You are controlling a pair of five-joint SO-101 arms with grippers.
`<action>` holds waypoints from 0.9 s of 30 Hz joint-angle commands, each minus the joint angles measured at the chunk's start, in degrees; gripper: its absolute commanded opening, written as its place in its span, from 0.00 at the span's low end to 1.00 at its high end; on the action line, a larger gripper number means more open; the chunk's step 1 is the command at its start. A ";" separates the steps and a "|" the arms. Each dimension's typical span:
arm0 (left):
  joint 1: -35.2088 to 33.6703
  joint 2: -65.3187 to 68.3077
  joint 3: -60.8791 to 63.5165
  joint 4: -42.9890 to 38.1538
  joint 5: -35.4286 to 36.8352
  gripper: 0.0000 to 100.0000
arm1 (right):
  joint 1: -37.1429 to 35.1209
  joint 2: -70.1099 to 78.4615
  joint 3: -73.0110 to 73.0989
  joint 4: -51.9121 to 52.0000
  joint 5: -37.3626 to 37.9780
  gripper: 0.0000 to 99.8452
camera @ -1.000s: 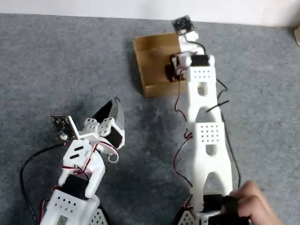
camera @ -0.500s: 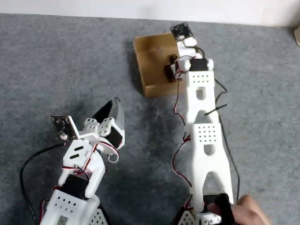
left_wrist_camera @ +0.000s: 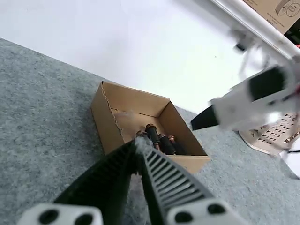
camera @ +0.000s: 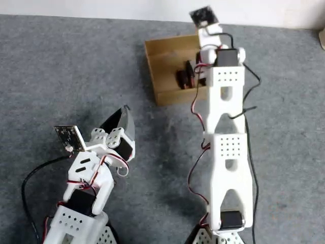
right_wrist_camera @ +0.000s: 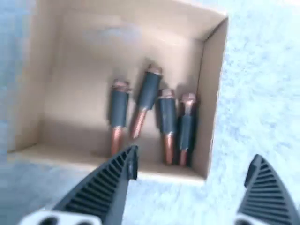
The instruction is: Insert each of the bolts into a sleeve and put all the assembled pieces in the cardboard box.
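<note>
The cardboard box (right_wrist_camera: 213,89) holds several assembled pieces (right_wrist_camera: 166,115), copper bolts in black sleeves, lying side by side against one wall. My right gripper (right_wrist_camera: 194,159) hovers open above the box's near wall with nothing between its fingers. In the high view the right arm (camera: 226,81) stretches up the table to the right edge of the box (camera: 162,56), and dark pieces (camera: 184,77) show inside it. My left gripper (camera: 125,118) is held shut and empty above the mat, below and left of the box. Its wrist view has the shut gripper (left_wrist_camera: 138,146) pointing at the box (left_wrist_camera: 105,117).
Grey mat (camera: 66,66) covers the table, with open room left of the box and between the arms. A white wall edge (camera: 101,9) runs along the back. Loose cables (camera: 195,168) hang beside the right arm.
The right arm has shifted a little to the right, off the box's inside, uncovering the pieces in it. A person's hand at the right arm's base has gone. The left arm is still.
</note>
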 commanded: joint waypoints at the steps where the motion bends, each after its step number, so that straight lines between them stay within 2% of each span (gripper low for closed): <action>1: -0.40 -0.31 -0.57 -1.41 -0.44 0.01 | -1.19 -11.47 -8.13 2.24 -5.89 0.33; 9: -2.42 -0.31 -1.01 -1.05 -2.46 0.01 | -0.84 -29.41 -7.08 2.33 -8.09 0.33; 12: -4.35 -0.84 -7.34 8.53 -2.55 0.01 | -3.03 -38.37 -0.04 2.33 -8.09 0.33; 16: -9.10 -0.84 -24.13 34.20 -8.00 0.01 | -8.57 -54.90 22.20 2.33 -8.09 0.33; 18: -11.12 -0.84 -30.55 44.22 -9.85 0.01 | -12.18 -63.52 35.82 2.24 -8.09 0.33; 22: -18.68 -0.84 -39.08 53.19 -6.33 0.01 | -21.05 -79.08 63.34 1.80 -8.00 0.33; 27: -28.62 -0.13 -36.70 58.11 -7.82 0.01 | -29.67 -92.18 92.70 -3.91 -7.82 0.33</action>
